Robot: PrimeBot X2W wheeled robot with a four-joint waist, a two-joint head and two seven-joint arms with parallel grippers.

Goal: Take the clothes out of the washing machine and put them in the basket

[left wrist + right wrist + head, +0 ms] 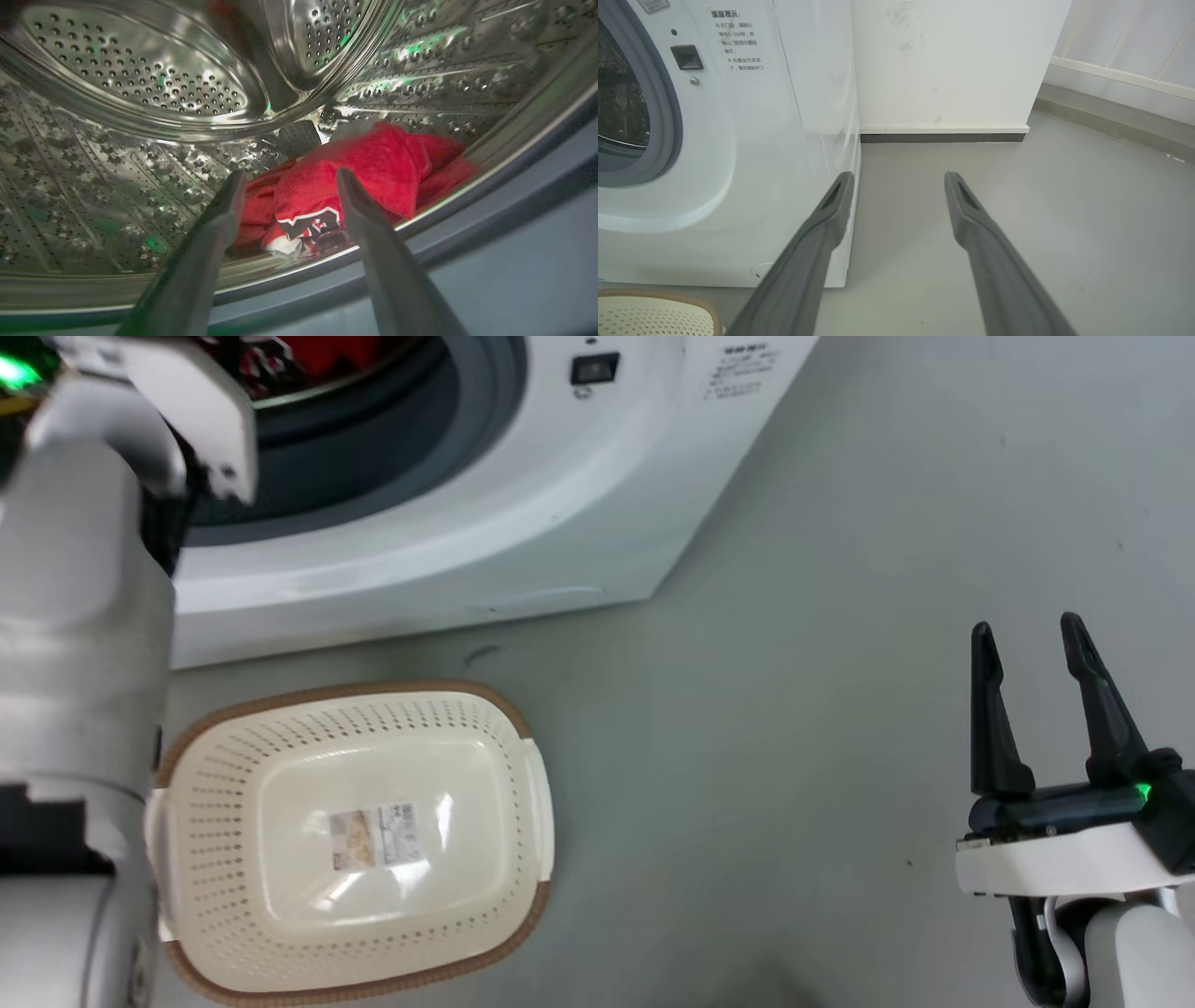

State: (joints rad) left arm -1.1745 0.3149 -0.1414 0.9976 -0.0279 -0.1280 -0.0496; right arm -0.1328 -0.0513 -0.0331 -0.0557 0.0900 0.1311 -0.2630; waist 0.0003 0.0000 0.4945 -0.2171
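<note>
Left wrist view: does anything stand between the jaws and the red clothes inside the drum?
Nothing visible does. The left gripper, jaws open, points straight at the clothes, which lie low in the drum of the washing machine, with only open space before them.

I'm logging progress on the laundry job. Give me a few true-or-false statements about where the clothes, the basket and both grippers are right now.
1. The clothes lie inside the drum of the washing machine. True.
2. The left gripper is shut on the clothes. False: its fingers are spread apart and point at the clothes.
3. The basket is empty. True.
4. The basket stands on top of the washing machine. False: it sits on the floor in front of it.
5. The right gripper is open and holds nothing. True.
</note>
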